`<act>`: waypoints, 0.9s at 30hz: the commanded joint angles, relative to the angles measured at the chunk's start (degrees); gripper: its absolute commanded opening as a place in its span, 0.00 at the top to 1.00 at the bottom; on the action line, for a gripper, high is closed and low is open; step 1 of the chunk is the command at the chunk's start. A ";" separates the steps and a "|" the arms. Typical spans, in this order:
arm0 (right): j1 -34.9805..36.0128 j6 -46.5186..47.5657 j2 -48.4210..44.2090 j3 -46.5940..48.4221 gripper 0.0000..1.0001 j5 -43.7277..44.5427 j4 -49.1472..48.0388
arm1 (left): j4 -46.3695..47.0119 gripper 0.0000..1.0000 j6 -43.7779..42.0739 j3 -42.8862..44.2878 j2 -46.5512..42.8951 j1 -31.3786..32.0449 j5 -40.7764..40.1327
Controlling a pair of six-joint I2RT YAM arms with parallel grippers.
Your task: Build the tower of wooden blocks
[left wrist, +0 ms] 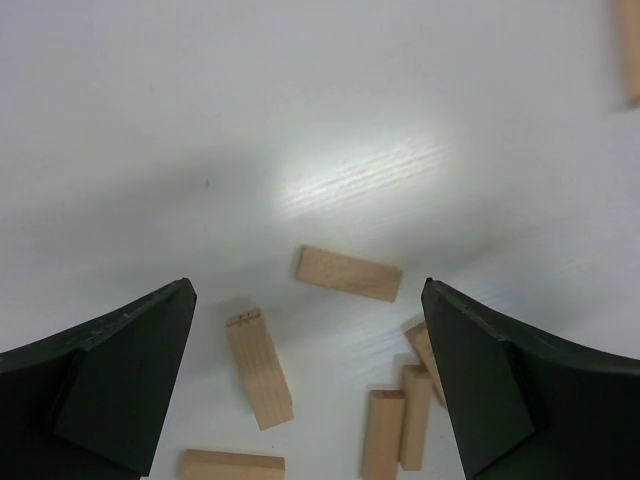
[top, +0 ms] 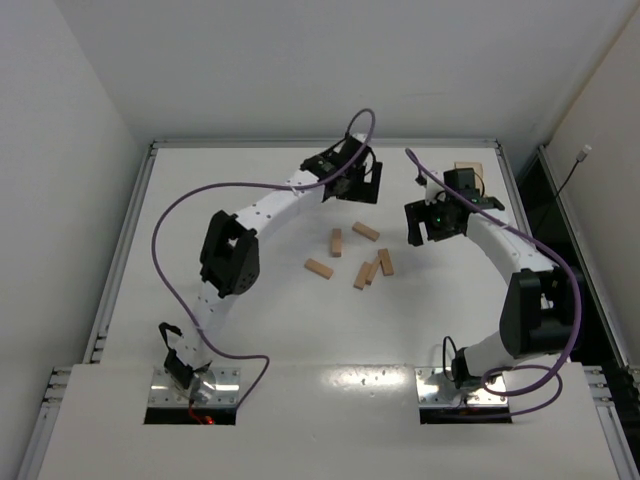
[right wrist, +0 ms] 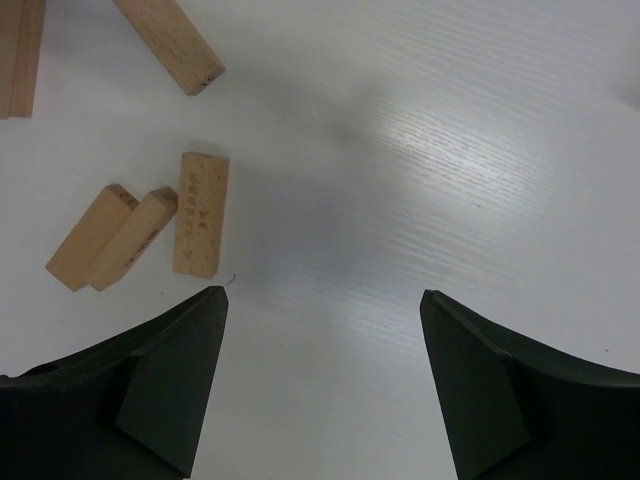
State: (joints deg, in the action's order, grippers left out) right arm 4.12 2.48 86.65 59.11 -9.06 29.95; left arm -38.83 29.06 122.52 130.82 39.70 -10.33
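White surface [top: 250, 330] on which no tower stood yet: six blocks [top: 319, 268] lay flat and scattered at its middle, near the two pincers. The left pincer [top: 360, 187] hung just beyond the far side of the cluster, jaws wide apart and empty. The right pincer [right wrist: 323, 292] hung to the cluster's right, likewise apart and empty. Probable hazards, in descending scale: both arms reaching into one small cluster could collide. Because the blocks pointed in different directions, a pincer descending without turning to match its target would probably catch a corner and spin the block away. At the touching pair [right wrist: 95, 238], with a third block just beside it, closing fingers might drag a neighbour or lift two at once. Any block set down askew would leave so narrow a column prone to toppling.
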 commanded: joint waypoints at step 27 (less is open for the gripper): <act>16.53 13.86 35.51 30.61 0.39 -2.54 1.85 | 2.18 0.01 -7.35 -24.70 -32.30 -36.80 2.94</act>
State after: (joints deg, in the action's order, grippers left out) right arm 19.81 13.98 120.40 85.80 -12.43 31.18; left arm -38.04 22.22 98.08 101.75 4.40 -9.96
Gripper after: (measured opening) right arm 0.610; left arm 0.988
